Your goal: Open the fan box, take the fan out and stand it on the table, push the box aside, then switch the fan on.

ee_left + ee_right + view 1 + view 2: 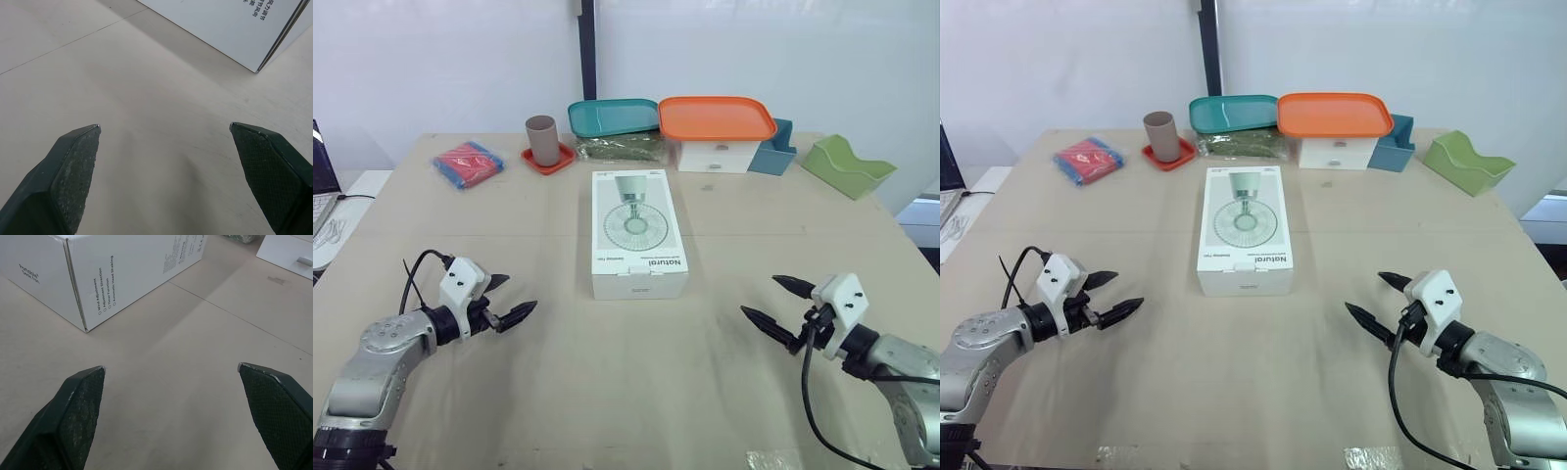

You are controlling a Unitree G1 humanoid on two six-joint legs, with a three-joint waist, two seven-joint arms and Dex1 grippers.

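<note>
- White cardboard fan box, fan picture on its lid, lies flat and closed mid-way across the beige table.
- Left gripper: front-left of the box, apart from it; fingers spread wide, empty.
- Right gripper: front-right, apart; fingers spread wide, empty.
- Behind the box: orange plastic tray, teal plastic tray, brown cup.

We see the fan box, a white carton lying flat and closed on the table, midway between its left and right edges. A fan picture and the word "Natural" cover its top, and one short end faces the near edge.
</note>
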